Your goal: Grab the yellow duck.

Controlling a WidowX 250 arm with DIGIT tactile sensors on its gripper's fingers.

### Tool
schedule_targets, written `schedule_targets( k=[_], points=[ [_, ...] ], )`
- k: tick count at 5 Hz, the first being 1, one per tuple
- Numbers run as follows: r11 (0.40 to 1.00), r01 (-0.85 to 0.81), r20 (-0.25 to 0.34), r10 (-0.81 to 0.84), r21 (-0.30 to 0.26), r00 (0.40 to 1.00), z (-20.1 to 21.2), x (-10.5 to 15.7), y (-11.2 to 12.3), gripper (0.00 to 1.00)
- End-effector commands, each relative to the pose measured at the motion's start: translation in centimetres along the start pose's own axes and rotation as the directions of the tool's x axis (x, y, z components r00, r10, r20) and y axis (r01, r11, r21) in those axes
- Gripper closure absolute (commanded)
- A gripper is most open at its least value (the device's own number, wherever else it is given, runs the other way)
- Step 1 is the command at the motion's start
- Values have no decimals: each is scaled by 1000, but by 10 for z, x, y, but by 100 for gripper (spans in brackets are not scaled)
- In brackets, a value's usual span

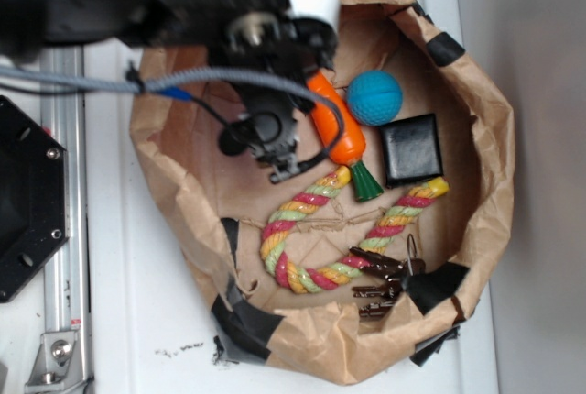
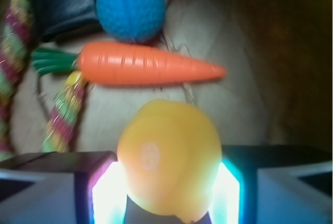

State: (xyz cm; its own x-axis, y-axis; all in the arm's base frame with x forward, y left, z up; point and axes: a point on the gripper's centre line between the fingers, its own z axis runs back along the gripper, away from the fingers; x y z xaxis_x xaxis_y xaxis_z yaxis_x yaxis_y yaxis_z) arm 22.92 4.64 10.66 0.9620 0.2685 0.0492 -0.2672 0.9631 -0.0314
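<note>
Braided rope [image 2: 62, 112]: lower middle of paper bag [image 1: 476, 183] floor. Gripper [image 2: 167, 193]: clenched on yellow duck [image 2: 169, 161], held between both fingers near the bag's wall. Toy carrot [image 2: 140, 69], blue ball [image 2: 131, 6], black block [image 2: 62, 2]: just beyond.

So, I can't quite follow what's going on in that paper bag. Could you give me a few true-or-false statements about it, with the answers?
1. The yellow duck sits between the end effector fingers. True.
2. The blue ball lies outside the paper bag. False: it is inside, beside the carrot.
3. The carrot's green stem points toward the braided rope. True.
4. The keys lie on top of the black square block. False: they lie apart from it, near the rope's end.
</note>
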Motion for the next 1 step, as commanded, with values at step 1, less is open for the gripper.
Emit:
schedule_targets(
  k=[1],
  points=[
    [997, 82, 52, -82, -3, 995, 23, 1, 9, 100]
  ],
)
